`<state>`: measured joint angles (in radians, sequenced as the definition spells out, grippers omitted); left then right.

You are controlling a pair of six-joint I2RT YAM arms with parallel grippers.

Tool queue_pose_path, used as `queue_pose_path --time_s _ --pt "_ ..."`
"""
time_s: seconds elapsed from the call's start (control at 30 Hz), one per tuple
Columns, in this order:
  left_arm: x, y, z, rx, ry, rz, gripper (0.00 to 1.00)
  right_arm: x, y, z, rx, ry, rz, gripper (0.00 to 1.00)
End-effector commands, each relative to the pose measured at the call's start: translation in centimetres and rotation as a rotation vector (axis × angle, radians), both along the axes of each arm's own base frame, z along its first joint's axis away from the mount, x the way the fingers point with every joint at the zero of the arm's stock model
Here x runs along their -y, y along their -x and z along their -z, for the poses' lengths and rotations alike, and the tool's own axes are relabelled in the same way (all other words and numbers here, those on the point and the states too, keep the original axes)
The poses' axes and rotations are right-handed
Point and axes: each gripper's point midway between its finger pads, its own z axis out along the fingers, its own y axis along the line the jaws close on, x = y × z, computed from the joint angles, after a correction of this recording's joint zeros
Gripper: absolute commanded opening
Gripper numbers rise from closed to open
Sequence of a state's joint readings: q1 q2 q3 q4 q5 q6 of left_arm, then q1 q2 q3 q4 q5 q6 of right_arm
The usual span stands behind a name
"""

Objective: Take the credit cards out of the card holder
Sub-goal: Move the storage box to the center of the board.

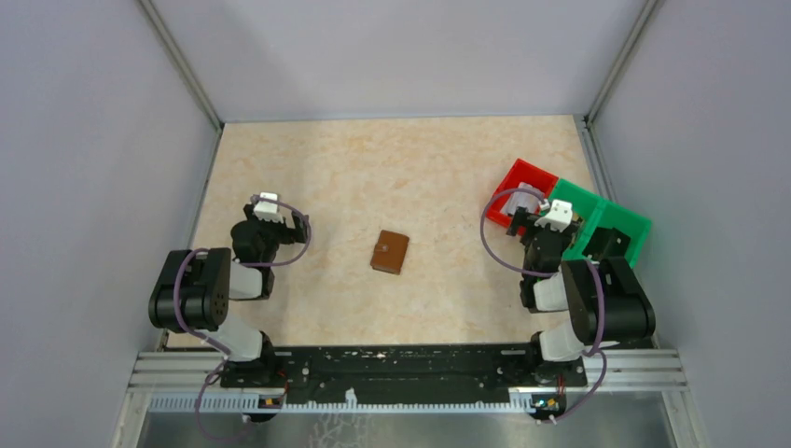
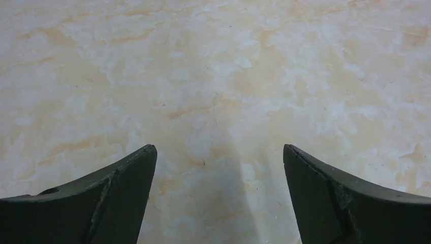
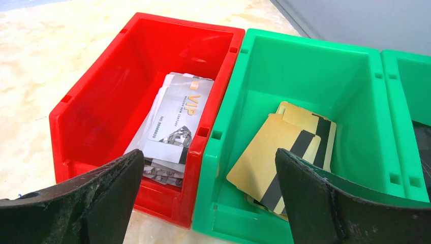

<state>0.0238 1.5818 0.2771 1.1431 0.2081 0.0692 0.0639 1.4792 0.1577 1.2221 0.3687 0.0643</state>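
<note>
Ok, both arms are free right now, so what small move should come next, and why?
Probably swing the left gripper toward the card holder. It lies closed and untouched on the table between the arms; the left fingers stand open over plain tabletop, seemingly nearer it than the right gripper, open above the red bin and green bin.

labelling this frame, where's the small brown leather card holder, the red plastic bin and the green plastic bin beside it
small brown leather card holder (image 1: 390,251): top external view, middle of its cover
red plastic bin (image 3: 104,107): right wrist view, inner left wall
green plastic bin (image 3: 305,68): right wrist view, inner back wall
</note>
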Motion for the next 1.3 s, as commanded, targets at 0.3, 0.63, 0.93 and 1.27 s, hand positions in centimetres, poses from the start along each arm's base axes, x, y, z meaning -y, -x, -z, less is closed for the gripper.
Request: queue_pose_path --time_s 0.3,0.63,0.93,1.27 --pt "0.0 -0.4 -0.9 0.032 -0.01 -0.002 0.99 0.0 -0.4 -1.7 0.066 -0.012 -0.002 0.99" --pt "-0.8 -2.2 -1.7 -0.055 0.004 -0.056 0.99 0.0 0.0 -3.1 0.084 -0.004 -0.001 0.99" --pt "-0.6 -4.7 -3.8 -0.297 -0.15 0.074 0.99 2.0 2.1 -9.7 0.154 -0.176 0.18 0.99" --pt "0.0 -5.0 -5.1 -0.505 -0.076 0.165 0.99 -0.9 -4.6 -13.6 -0.106 -0.34 0.077 0.99"
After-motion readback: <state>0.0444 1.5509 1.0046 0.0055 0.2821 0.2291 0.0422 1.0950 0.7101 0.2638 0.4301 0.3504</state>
